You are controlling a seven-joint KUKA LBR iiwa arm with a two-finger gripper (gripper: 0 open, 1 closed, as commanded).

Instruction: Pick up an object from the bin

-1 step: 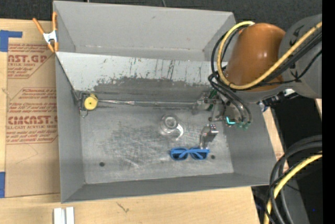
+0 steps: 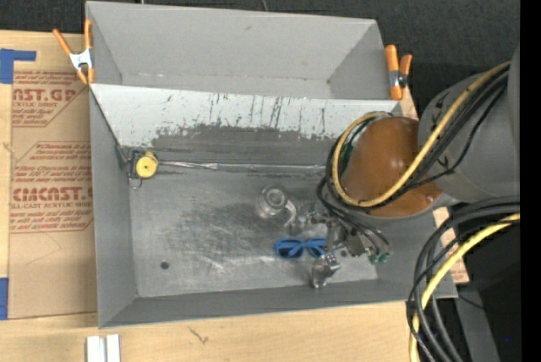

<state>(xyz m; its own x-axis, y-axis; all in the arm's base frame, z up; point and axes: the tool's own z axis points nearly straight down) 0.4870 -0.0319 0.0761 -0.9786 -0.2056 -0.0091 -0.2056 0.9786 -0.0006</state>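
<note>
Grey bin holds 3 small things. A blue piece lies on the floor; a clear round thing is just up-left of the blue piece, and a yellow disc well apart to its upper left. Gripper is at the blue piece's right end. Spread or closed: can't tell, as cables & orange cover hide much.

A small yellow disc lies flat well away to the left of the end effector and higher in the view, in the corner at the foot of the bin's scuffed back slope. A clear, roundish, glass-like piece sits near the end effector, up and to its left. Below the end effector, past the bin's front rim, runs the pale wooden desk.
</note>
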